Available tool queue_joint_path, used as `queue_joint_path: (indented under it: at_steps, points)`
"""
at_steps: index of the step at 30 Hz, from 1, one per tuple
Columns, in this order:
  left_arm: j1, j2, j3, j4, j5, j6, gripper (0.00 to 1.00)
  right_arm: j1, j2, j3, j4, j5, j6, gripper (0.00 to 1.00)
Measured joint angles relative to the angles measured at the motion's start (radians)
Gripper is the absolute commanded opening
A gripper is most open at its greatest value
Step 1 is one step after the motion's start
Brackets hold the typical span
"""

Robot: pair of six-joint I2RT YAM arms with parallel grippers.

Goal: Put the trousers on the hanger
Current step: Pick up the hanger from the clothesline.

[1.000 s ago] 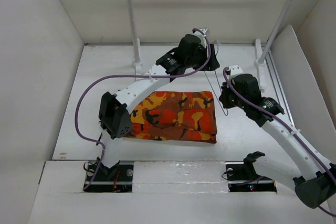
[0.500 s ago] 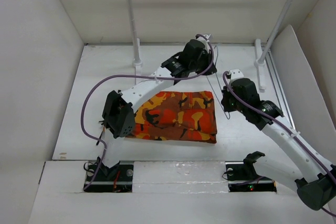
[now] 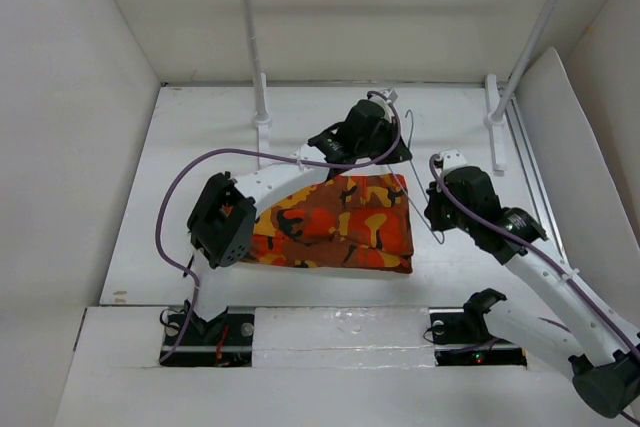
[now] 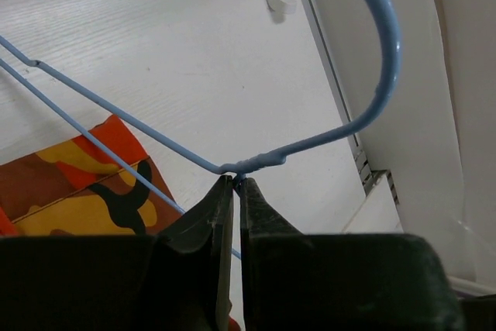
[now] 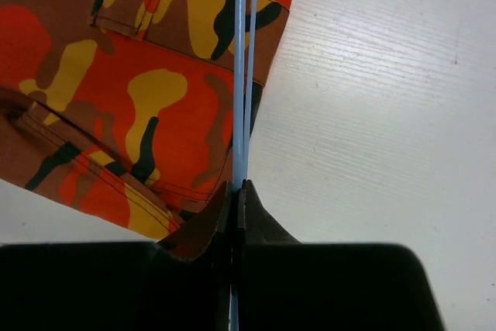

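- The left tool (image 4: pixel 235 184) is pinched shut on the hanger (image 4: pixel 310 143). It holds the twisted neck just under the hook, with the jaws pressed together around the thin blue wire.
- The right tool (image 5: pixel 236 187) is also clamped narrow on the hanger, gripping two of its wires where they run side by side.
- The trousers (image 3: pixel 340 222) lie folded flat on the counter (image 3: pixel 200 147) between the two arms, with their long axis running left to right.
- The hanger sits at the trousers' right end, with its wires crossing over that end's corner in the right wrist view. It is held between the two tools, and its length runs roughly far to near along the short edge of the cloth.
- The cloth therefore lies to the left of both tools. Judging from this, the coming move turns on feeding the trousers' right end through the hanger.
- The right tool is nearer the near corner and the left tool the far one.
- No brand, label or writing can be read.
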Motion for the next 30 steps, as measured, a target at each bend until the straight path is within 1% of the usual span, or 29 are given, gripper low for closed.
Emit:
queue_joint_path:
  at_steps: [2,3,6,7,8,9,10,12,13,14,15,16,18,19,20,21,23,27,30]
  points:
    - [0.001,0.001,-0.005,-0.007,0.01,-0.001,0.15,0.0,0.002,-0.021,0.01,-0.001,0.001,0.0]
    - [0.001,0.004,-0.005,-0.012,0.015,-0.001,0.27,0.003,0.001,-0.031,0.013,-0.002,0.002,0.0]
    - [0.0,0.013,-0.005,-0.027,0.035,-0.011,0.39,0.018,0.008,-0.047,0.02,-0.001,0.004,0.0]
    - [-0.002,0.017,-0.006,-0.028,0.039,-0.013,0.39,0.021,0.014,-0.047,0.024,0.0,0.004,0.0]
    - [-0.002,0.019,-0.007,-0.028,0.041,-0.016,0.38,0.026,0.022,-0.047,0.029,0.0,0.004,0.0]
    - [-0.002,0.019,-0.007,-0.028,0.041,-0.016,0.23,0.031,0.031,-0.047,0.036,0.002,0.005,0.0]
    - [-0.003,0.028,-0.007,-0.028,0.044,-0.021,0.23,0.039,0.047,-0.047,0.042,0.005,0.005,0.0]
    - [-0.003,0.034,-0.007,-0.039,0.032,-0.021,0.16,0.055,0.063,-0.046,0.042,0.021,0.009,0.0]
    - [-0.002,0.039,-0.007,-0.047,0.03,-0.021,0.07,0.061,0.069,-0.046,0.042,0.029,0.01,0.0]
    - [0.0,0.042,-0.007,-0.051,0.026,-0.023,0.0,0.066,0.075,-0.046,0.043,0.036,0.012,0.0]
    - [0.0,0.045,-0.007,-0.051,0.028,-0.031,0.0,0.068,0.079,-0.046,0.043,0.036,0.014,0.0]
    - [-0.001,0.045,-0.007,-0.05,0.026,-0.039,0.0,0.072,0.082,-0.046,0.043,0.038,0.016,0.04]
    - [-0.002,0.045,-0.008,-0.05,0.019,-0.047,0.0,0.079,0.083,-0.046,0.036,0.042,0.021,0.22]
    - [-0.003,0.045,-0.014,-0.039,0.02,-0.052,0.0,0.079,0.082,-0.046,0.032,0.041,0.018,0.33]
    - [-0.005,0.039,-0.036,-0.013,0.018,-0.051,0.0,0.079,0.08,-0.046,0.027,0.034,0.013,0.5]
    - [-0.005,0.024,-0.074,0.014,0.016,-0.052,0.0,0.078,0.076,-0.046,0.016,0.026,0.005,0.56]
    - [-0.004,-0.014,-0.165,0.055,0.02,-0.061,0.0,0.068,0.066,-0.04,-0.015,-0.01,-0.027,0.61]
    - [-0.002,-0.109,-0.387,0.227,0.027,-0.131,0.0,-0.006,0.068,0.035,-0.083,-0.093,-0.098,0.61]
    - [-0.008,-0.132,-0.483,0.364,0.037,-0.183,0.0,-0.062,0.076,0.093,-0.079,-0.154,-0.135,0.6]
